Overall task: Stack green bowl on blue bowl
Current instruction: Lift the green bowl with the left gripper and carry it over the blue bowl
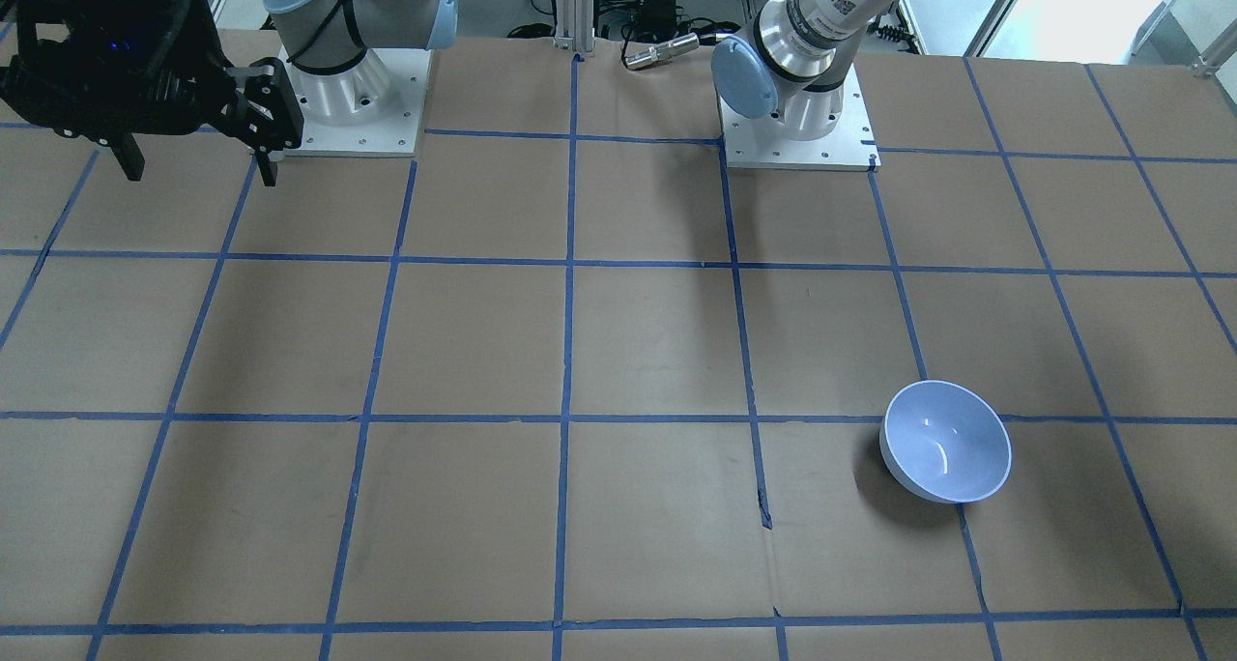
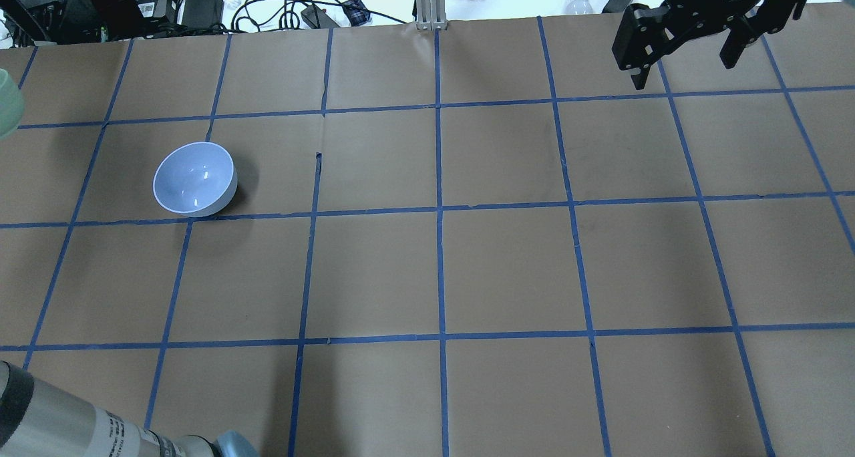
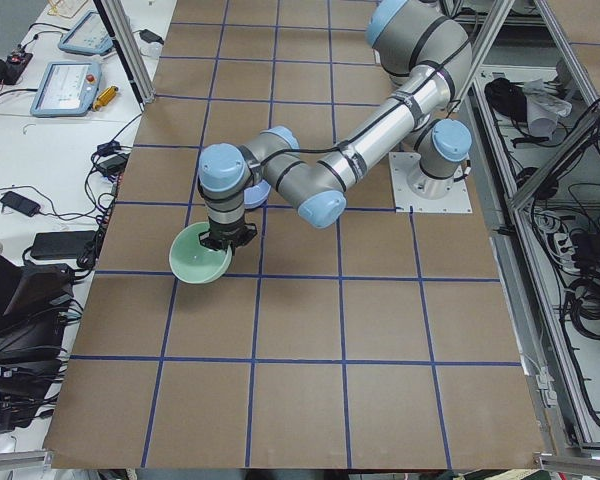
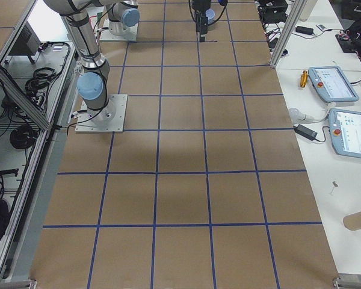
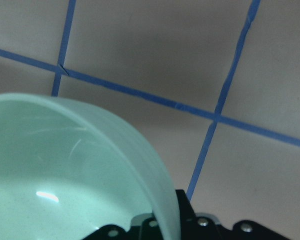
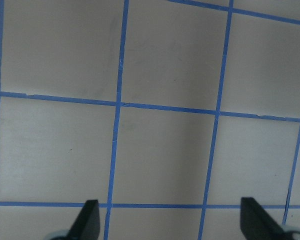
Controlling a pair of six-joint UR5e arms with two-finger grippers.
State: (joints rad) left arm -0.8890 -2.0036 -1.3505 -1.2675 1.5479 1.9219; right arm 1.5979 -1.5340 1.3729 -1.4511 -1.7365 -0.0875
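Note:
The green bowl hangs above the table, gripped at its rim by my left gripper. It fills the lower left of the left wrist view and just shows at the left edge of the overhead view. The blue bowl sits upright and empty on the brown table, apart from the green bowl and further in from the table's left end. My right gripper is open and empty, high over the table's right far corner.
Blue tape lines cross the brown table. Cables and power bricks and an aluminium post stand along the far edge. The two arm bases sit at the robot's side. Teach pendants lie on the side bench.

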